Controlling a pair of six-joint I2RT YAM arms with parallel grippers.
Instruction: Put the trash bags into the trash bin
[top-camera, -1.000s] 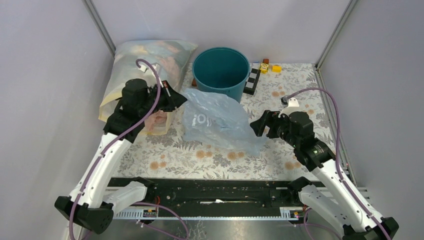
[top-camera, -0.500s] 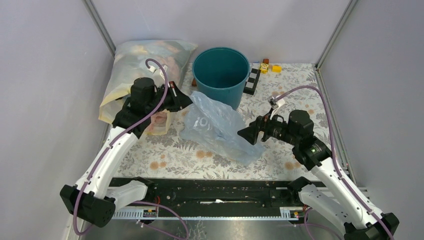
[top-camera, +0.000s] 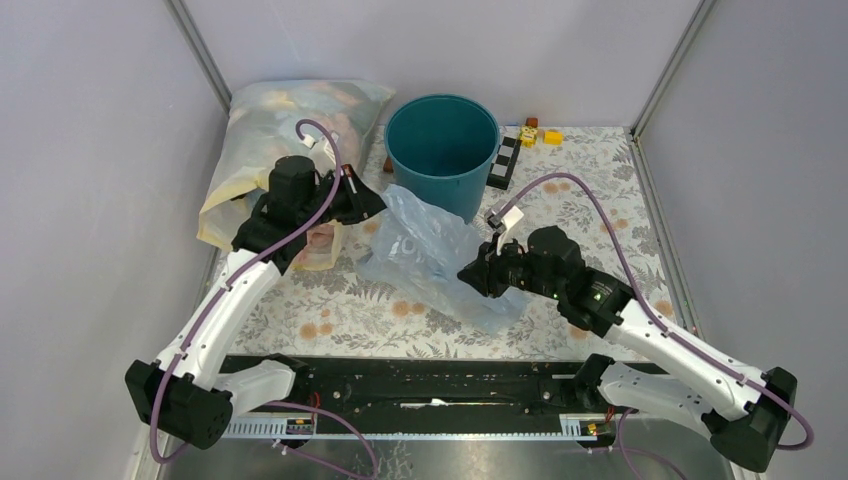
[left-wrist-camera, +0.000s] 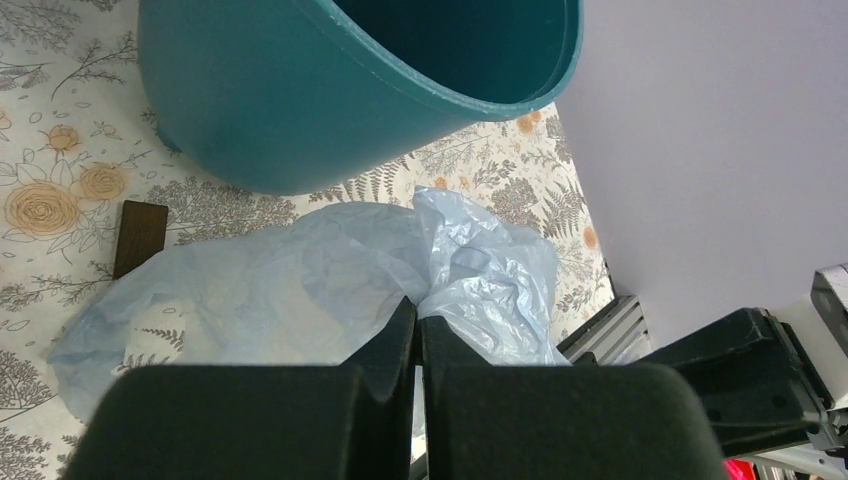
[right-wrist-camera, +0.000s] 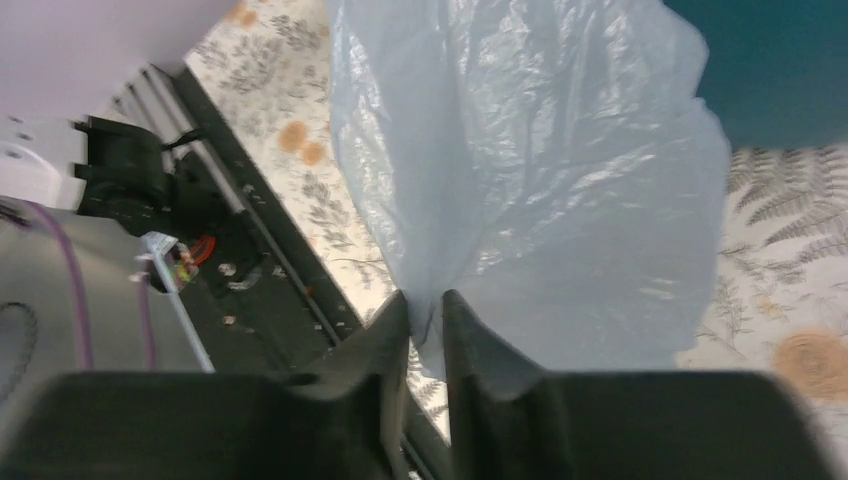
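Your left arm (top-camera: 225, 300) runs up the left side of the bench (top-camera: 600, 190) with its elbow bent. The left pincer (top-camera: 378, 206) points right and is pressed together on the upper left corner of the blue bag (top-camera: 425, 250). Your right arm (top-camera: 660, 335) lies low and reaches left, and the right pincer (top-camera: 470, 275) is clamped on a gathered fold at the bag's near right edge.

The bag is thin, crinkly, see-through film with faint white print. It is slung between the two pincers over the flower-patterned bench, just in front of the bin (top-camera: 441, 140). The bin is a round teal bucket with tapered sides and a smooth rim, standing upright at the back with its mouth open.

A cloudy stuffed bag (top-camera: 270, 120) lies just left of the bin, behind your left pincer. Small blocks (top-camera: 538, 133) sit to the bin's right by the back wall. The side walls stand close to both arms.
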